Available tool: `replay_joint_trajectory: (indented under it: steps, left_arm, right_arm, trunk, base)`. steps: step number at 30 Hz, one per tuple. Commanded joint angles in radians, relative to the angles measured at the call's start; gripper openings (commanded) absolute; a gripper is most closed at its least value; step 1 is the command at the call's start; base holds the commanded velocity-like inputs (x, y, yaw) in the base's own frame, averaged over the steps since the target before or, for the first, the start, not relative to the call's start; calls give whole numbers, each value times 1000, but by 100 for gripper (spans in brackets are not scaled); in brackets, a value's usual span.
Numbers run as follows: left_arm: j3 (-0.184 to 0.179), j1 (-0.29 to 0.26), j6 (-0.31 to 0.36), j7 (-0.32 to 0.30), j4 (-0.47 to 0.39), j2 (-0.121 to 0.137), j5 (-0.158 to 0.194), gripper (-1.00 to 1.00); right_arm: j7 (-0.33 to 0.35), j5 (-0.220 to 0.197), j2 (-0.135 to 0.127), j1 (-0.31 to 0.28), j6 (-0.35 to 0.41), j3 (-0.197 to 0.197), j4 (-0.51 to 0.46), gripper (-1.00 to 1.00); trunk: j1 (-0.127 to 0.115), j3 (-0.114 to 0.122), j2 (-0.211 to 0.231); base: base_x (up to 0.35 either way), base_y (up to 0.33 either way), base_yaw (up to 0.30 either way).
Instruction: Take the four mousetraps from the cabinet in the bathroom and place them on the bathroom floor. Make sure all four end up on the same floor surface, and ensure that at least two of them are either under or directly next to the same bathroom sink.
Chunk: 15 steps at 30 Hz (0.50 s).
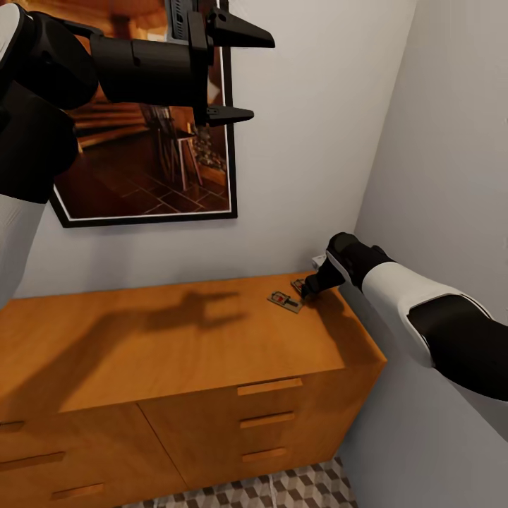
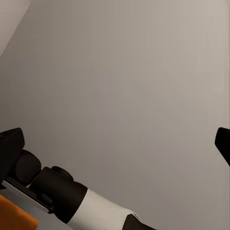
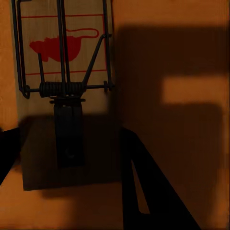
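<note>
Your right gripper [image 1: 305, 288], jaws apart, hovers over a mousetrap [image 3: 64, 96] lying on the cabinet [image 1: 176, 346] top's right rear, left gripper [image 1: 229, 70] raised with jaws apart: light, stiff, thin, probably best pinched across its wooden edges.

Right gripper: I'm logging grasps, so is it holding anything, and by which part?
Nothing yet: the right gripper hovers open over a mousetrap on the cabinet.
</note>
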Motion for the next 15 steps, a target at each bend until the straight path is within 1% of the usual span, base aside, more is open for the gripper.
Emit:
replay_joint_trajectory:
  steps: [1, 15]
  left_arm:
    - [-1, -1, -1, 8, -1, 1, 11, 100]
    - [-1, -1, -1, 8, 0, 1, 11, 100]
  right_arm:
    - [6, 3, 0, -1, 3, 3, -1, -100]
    - [6, 3, 3, -1, 4, 3, -1, -100]
  trunk:
    - [-4, 2, 7]
    - [-58, 46, 105]
  base:
    - [0, 0, 0]
    - [0, 0, 0]
